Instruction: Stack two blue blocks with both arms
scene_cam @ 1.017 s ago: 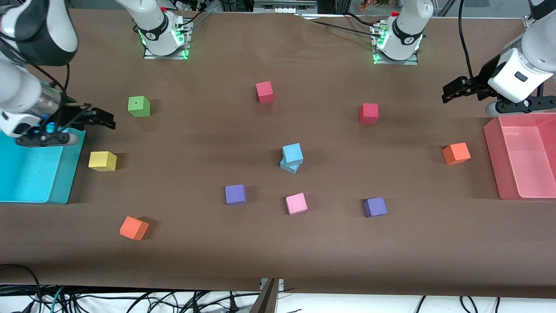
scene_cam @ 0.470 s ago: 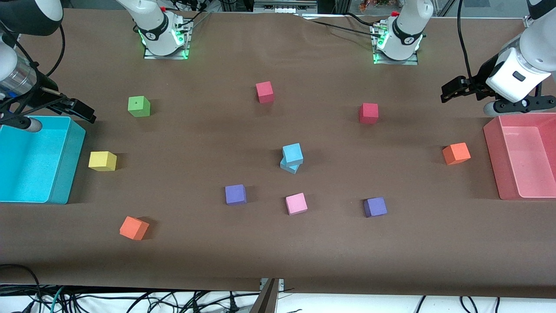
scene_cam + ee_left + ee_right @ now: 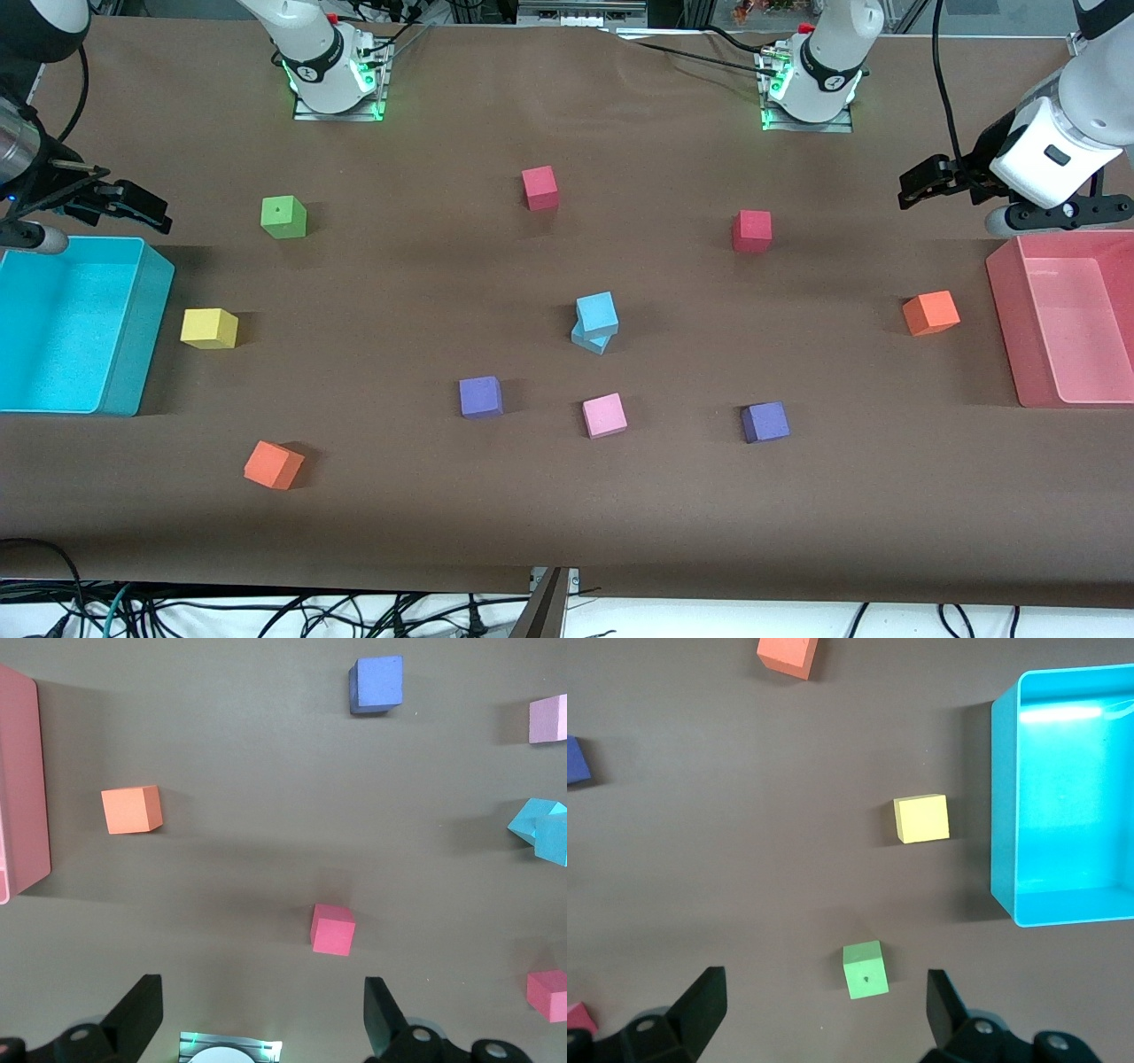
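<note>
now i'd park both arms, left gripper [image 3: 914, 184] and right gripper [image 3: 142, 206] spread empty, well clear of the stacked blue blocks [image 3: 595, 322].

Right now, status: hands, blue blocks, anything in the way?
Left hand open, empty, up beside the pink bin. Right hand open, empty, by the cyan bin. Blue blocks stacked mid-table, top one skewed. Nothing touching them.

No readable text, labels, brands or numbers on anything in view.
</note>
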### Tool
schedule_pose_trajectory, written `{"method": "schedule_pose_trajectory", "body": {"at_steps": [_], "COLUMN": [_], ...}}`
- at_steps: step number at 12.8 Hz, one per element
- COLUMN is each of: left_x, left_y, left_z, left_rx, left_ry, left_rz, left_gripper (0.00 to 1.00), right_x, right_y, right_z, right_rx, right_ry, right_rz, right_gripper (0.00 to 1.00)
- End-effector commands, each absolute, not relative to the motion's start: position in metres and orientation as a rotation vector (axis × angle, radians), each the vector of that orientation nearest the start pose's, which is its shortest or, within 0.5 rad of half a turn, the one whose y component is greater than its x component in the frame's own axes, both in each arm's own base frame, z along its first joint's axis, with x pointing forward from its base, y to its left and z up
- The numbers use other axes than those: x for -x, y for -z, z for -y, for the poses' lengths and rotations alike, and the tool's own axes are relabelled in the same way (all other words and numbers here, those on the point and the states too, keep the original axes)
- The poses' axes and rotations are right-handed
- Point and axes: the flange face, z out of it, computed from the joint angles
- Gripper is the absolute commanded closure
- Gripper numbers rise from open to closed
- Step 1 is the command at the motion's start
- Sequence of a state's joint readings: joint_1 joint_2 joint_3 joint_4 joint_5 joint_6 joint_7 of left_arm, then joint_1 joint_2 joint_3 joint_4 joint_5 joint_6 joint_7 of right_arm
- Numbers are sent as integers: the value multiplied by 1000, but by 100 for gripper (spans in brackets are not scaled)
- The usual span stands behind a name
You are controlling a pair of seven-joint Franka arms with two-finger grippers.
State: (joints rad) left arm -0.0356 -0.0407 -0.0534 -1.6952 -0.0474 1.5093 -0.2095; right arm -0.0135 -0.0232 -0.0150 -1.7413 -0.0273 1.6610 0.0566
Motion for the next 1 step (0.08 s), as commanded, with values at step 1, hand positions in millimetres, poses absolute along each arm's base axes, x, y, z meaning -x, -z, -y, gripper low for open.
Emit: {"method": "schedule_pose_trajectory", "body": {"at_steps": [1], "left_x": [-528], "left_y": [-589], "left_z": [51], "left_rx": [3136], "left_ry": [-243], "left_rz": [171], "left_gripper": [0], "right_x": [-554], "right_y": [-571], "right_z": [15], "right_rx": [3125], "right_ry": [-103], "right_rz": [-81], "right_gripper": [0]}}
